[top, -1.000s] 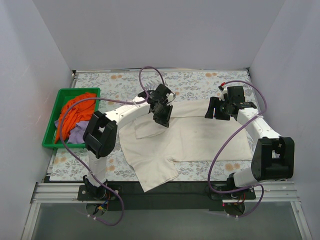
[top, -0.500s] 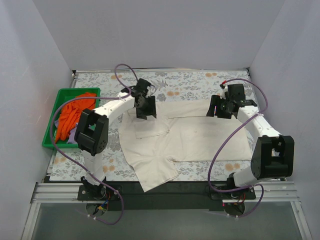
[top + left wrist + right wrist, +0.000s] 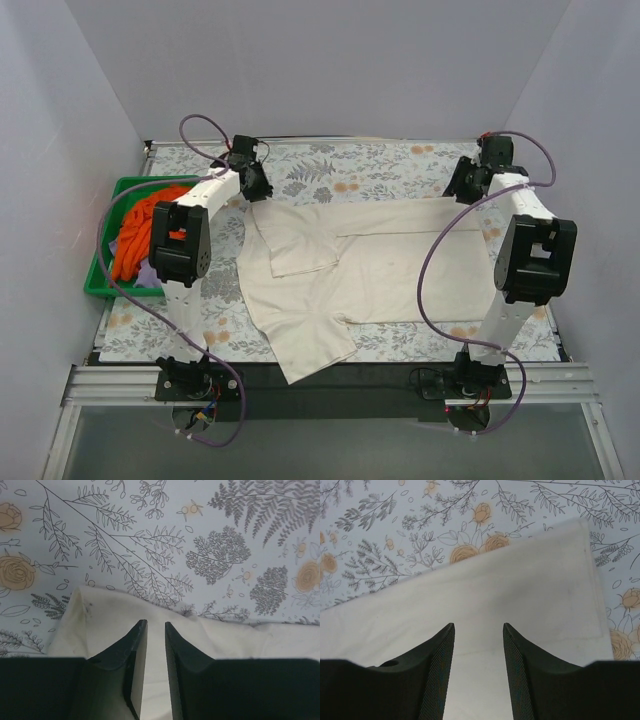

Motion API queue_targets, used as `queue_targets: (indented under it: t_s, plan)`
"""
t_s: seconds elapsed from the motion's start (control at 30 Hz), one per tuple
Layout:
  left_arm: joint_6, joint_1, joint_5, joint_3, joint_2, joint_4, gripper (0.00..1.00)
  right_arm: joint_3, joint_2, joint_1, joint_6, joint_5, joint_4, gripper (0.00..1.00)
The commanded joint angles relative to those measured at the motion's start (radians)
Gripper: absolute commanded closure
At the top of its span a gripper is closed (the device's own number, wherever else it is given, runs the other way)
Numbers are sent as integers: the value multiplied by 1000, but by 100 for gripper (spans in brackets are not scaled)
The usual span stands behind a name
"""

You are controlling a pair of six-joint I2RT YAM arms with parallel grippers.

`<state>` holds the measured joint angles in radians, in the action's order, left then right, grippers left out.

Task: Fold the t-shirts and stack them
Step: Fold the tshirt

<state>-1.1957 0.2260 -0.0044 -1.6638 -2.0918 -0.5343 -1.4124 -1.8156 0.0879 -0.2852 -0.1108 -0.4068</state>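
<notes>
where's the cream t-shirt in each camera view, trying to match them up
Top external: the cream t-shirt lies spread across the middle of the floral tablecloth.
Left wrist: one corner of it fills the lower half of the picture.
Right wrist: a straight-edged corner covers the middle and bottom.
Shared landmark: the floral tablecloth, showing past the shirt's edge in the left wrist and right wrist views too.
</notes>
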Motion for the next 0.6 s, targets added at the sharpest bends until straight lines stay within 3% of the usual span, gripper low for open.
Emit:
queue_targets:
  t_s: [0.0, 0.4, 0.57]
  plan:
    - [8, -2, -25, -28, -52, 37, 78, -83, -88, 18, -34, 10, 32, 57]
    - [-102, -89, -75, 173, -43, 54, 86, -60, -294, 128, -69, -21, 95, 57]
    - [-88, -100, -75, 150, -69, 60, 83, -71, -329, 164, -75, -29, 105, 57]
